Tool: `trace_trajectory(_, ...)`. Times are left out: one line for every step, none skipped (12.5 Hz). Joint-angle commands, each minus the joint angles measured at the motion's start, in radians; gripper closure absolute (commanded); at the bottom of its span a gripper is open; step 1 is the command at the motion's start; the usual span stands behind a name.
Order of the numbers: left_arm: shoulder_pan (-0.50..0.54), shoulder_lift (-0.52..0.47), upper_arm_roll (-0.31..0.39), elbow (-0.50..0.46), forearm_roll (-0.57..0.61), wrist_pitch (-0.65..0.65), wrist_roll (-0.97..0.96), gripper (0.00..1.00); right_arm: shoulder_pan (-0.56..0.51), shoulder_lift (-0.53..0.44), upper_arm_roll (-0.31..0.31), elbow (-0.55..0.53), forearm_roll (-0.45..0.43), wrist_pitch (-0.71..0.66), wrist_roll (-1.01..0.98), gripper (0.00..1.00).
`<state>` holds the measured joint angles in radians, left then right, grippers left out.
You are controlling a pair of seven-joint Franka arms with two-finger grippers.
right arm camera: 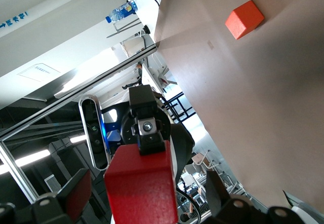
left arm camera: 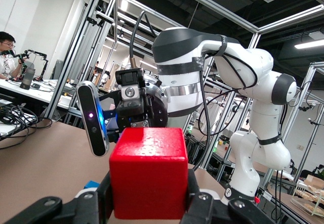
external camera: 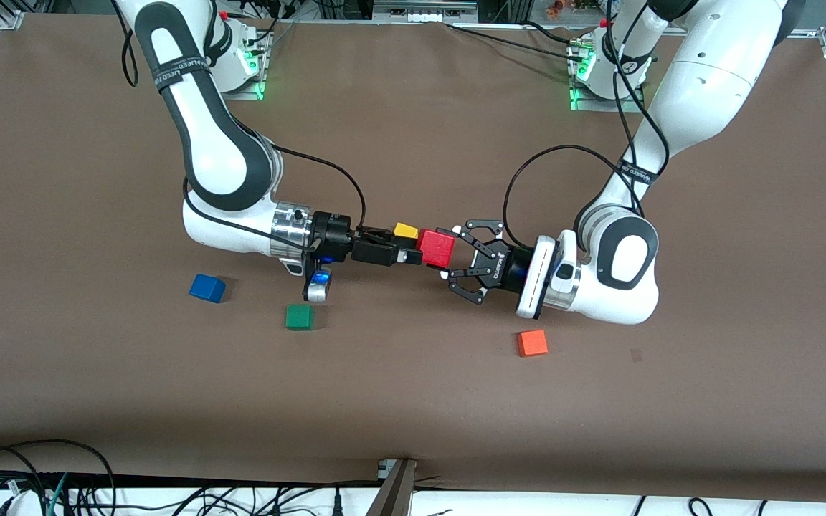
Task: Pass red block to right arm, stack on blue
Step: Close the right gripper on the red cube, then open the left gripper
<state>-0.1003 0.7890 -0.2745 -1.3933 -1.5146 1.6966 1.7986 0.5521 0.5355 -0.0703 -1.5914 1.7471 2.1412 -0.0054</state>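
handover mid-air | left gripper [external camera: 449, 259] clamps small deep-red cube [external camera: 436, 248] | right gripper [external camera: 407, 252] spread wide, touching cube, not gripping | bright-blue cube [external camera: 207, 287] bare, stack pending

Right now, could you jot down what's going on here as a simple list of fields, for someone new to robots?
Held item: red block, up above the table
Left end effector: shut on the red block
Right end effector: open, fingers at the block, not yet closed
Blue cube: on table, toward left arm's end
Green cube: nearer the front camera than blue
Orange cube: toward right arm's end
Yellow cube: beside the handover
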Motion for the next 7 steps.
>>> trace_trajectory(-0.009, 0.015, 0.006, 0.023, -0.038, 0.002, 0.01, 1.0, 0.005, -0.048, 0.001, -0.061, 0.015, 0.009, -0.013, 0.0)
trace_trajectory(-0.006, 0.013, 0.005, 0.02, -0.038, 0.0, 0.01, 1.0, 0.006, -0.048, 0.001, -0.059, 0.014, 0.009, -0.008, 0.0)
trace_trajectory(-0.007, 0.013, 0.005, 0.022, -0.039, 0.0, 0.008, 1.0, 0.006, -0.048, 0.004, -0.059, 0.014, 0.009, -0.007, 0.0)
trace_trajectory(-0.006, 0.013, 0.006, 0.023, -0.039, 0.0, -0.002, 1.0, 0.011, -0.049, 0.01, -0.059, 0.014, 0.013, -0.005, 0.0)
trace_trajectory(-0.002, 0.012, 0.005, 0.022, -0.038, -0.005, -0.008, 1.0, 0.012, -0.058, 0.014, -0.061, 0.014, 0.016, -0.004, 0.0)
trace_trajectory(0.002, 0.012, 0.006, 0.019, -0.038, -0.009, -0.008, 1.0, 0.012, -0.061, 0.014, -0.062, 0.014, 0.017, -0.004, 0.0)
trace_trajectory(0.002, 0.012, 0.006, 0.019, -0.036, -0.009, -0.008, 1.0, 0.012, -0.066, 0.014, -0.068, 0.014, 0.017, -0.004, 0.0)
